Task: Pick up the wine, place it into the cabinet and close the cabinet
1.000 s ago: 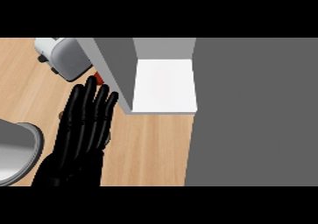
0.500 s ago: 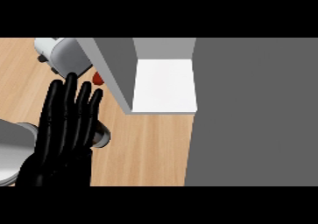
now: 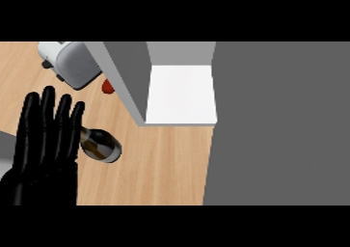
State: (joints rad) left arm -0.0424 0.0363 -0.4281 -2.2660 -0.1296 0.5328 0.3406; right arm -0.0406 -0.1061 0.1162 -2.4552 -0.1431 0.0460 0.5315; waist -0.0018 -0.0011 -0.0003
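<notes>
Head view
Hand: one black hand rises from the lower left edge, fingers straight and spread, pointing up the view, holding nothing; which arm it belongs to cannot be told from this view.
Wine: the wine stands upright on the tabletop, a dark bottle with a grey end turned toward the lower right; its other end sits just beside or behind the fingers, and contact cannot be told.
Cabinet: the cabinet stands open at centre top, its white shelf floor bare and lit, its front edge ending just above the bottle's level.
Cabinet wall: a grey side panel runs diagonally down from the top to the shelf's lower left corner, near the bottle's upper right.
Grey panel: a wide flat grey surface fills the whole right side, its left edge running straight down along the shelf and the wood.
Toaster: a white appliance sits at upper left, against the side panel.
Red object: a small red thing shows between the appliance and the side panel; its kind cannot be told.
Open room: a bare strip of wood runs from the bottle to the grey panel's edge, below the shelf front.
Left edge: a grey shape cuts in behind the hand.
</notes>
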